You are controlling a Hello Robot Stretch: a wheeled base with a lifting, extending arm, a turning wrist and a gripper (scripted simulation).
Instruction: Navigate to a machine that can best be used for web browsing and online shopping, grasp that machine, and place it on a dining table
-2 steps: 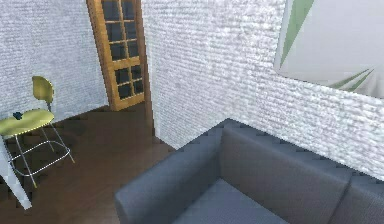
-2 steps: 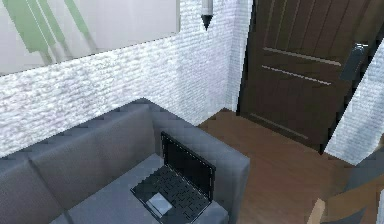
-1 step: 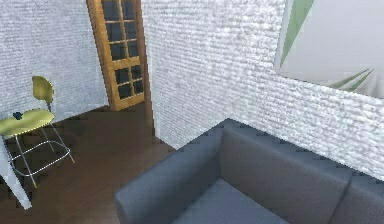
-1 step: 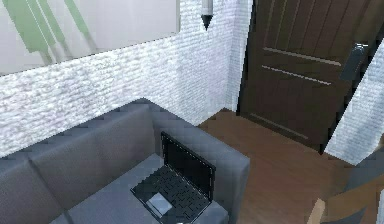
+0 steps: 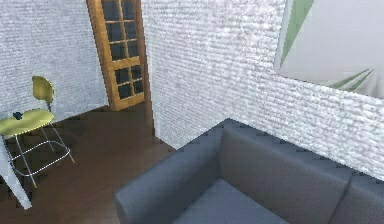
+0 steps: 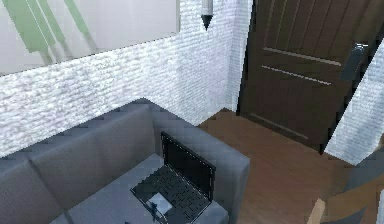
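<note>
An open black laptop (image 6: 178,185) lies on the seat of a dark grey sofa (image 6: 90,160) in the arm side view, near the sofa's right armrest. Its screen stands upright and dark, and a pale patch shows on its keyboard deck. The same sofa (image 5: 250,175) takes up the lower right of the forward view, set against a white brick wall (image 5: 215,70).
A yellow chair with metal legs (image 5: 30,125) stands at the forward view's left on dark wood floor. A glass-paned wooden door (image 5: 122,50) is ahead. A dark panelled door (image 6: 300,65) faces the arm side view, with bare floor (image 6: 280,160) before it. Large pictures (image 6: 80,30) hang above the sofa.
</note>
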